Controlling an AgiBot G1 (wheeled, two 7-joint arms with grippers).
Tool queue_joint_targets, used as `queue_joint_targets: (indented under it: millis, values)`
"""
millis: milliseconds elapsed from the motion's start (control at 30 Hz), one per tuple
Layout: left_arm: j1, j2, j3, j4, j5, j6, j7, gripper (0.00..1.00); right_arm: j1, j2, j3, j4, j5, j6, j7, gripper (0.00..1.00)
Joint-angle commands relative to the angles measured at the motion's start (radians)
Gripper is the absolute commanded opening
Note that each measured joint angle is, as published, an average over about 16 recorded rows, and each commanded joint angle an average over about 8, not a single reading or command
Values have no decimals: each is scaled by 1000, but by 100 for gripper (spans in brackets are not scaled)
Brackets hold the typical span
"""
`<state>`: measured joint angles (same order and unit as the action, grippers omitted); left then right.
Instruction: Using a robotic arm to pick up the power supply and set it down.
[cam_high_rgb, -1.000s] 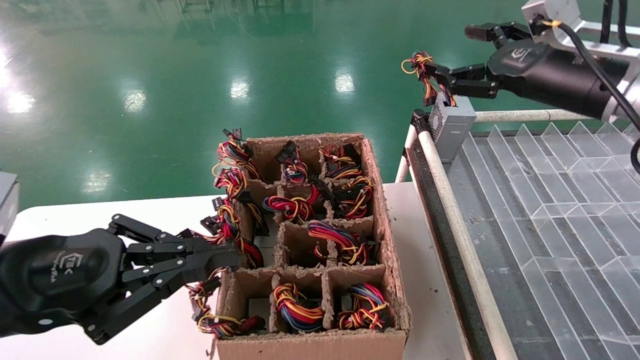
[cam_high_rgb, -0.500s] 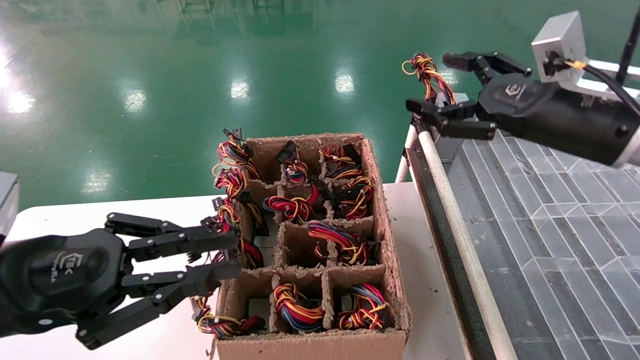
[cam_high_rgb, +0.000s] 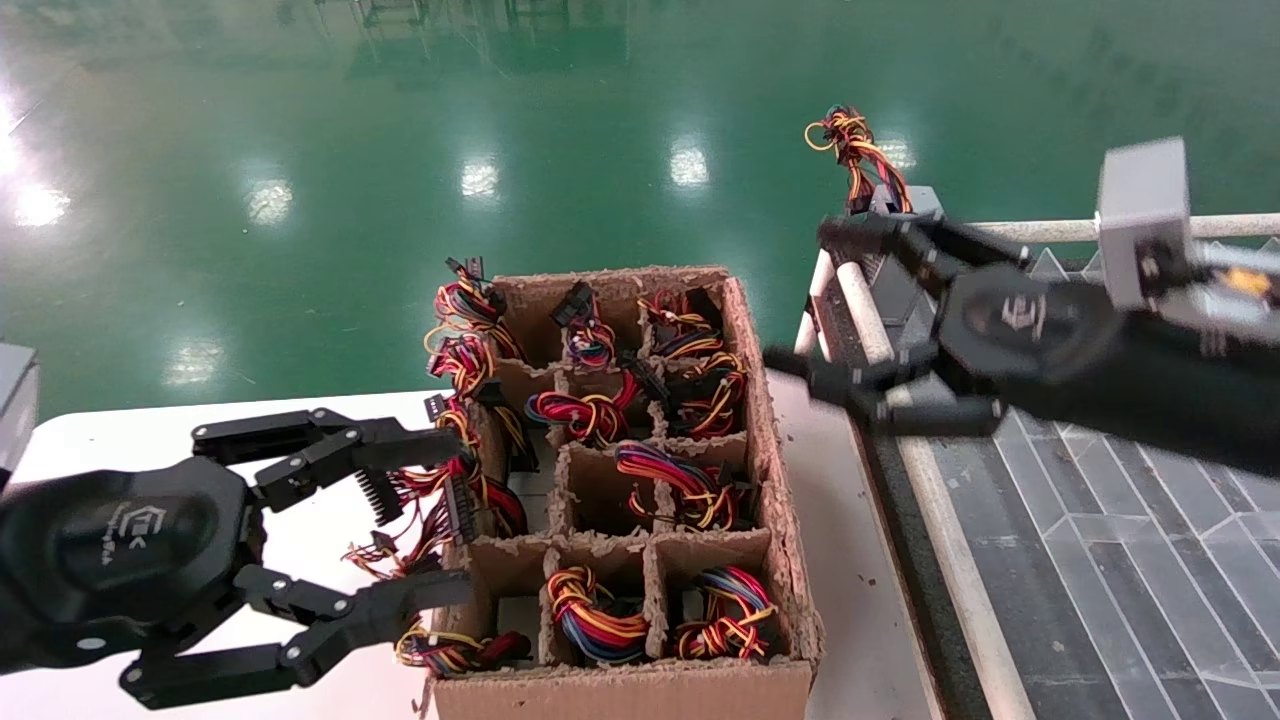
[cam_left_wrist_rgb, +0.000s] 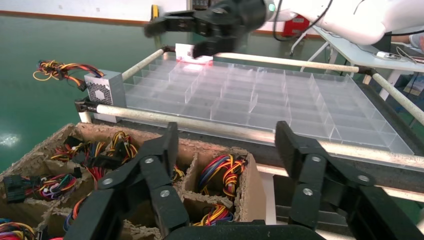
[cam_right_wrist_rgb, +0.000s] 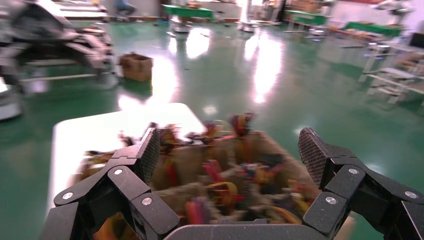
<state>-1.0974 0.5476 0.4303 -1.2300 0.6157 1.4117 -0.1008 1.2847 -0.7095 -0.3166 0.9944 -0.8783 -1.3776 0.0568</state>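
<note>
Floor: glossy green factory floor (cam_high_rgb: 400, 150) with bright light reflections, behind a white table (cam_high_rgb: 120, 430).
Carton: brown cardboard carton (cam_high_rgb: 640, 690) with dividers stands on the table; its compartments hold coiled bundles of red, yellow, blue and black wires.
Tray: clear plastic tray (cam_high_rgb: 1120, 500) of many small compartments lies to the robot's right of the carton, framed by pale rails (cam_high_rgb: 930, 500).
Power supply: small grey metal box (cam_left_wrist_rgb: 105, 92) with a perforated vent face stands at the far corner of the tray, against the rail, well apart from the carton. Its wire bundle (cam_high_rgb: 850, 140) sticks up and out over the floor. Nothing grips it.
Right gripper: black multi-fingered right gripper (cam_high_rgb: 850, 310) hangs above the rail between carton and tray, near side of the power supply. Its fingers are spread wide and hold nothing.
Left gripper: black left gripper (cam_high_rgb: 440, 520) is held well above the table at the carton's left side. Its fingers are spread wide, one above and one below the loose wires spilling from the carton; it clasps nothing.
</note>
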Motion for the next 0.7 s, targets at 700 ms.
queue_joint_targets:
  millis: [700]
  values:
    - [0,0,0,0,0,0,0,100,-236,110,43,325,168,-133,140,100]
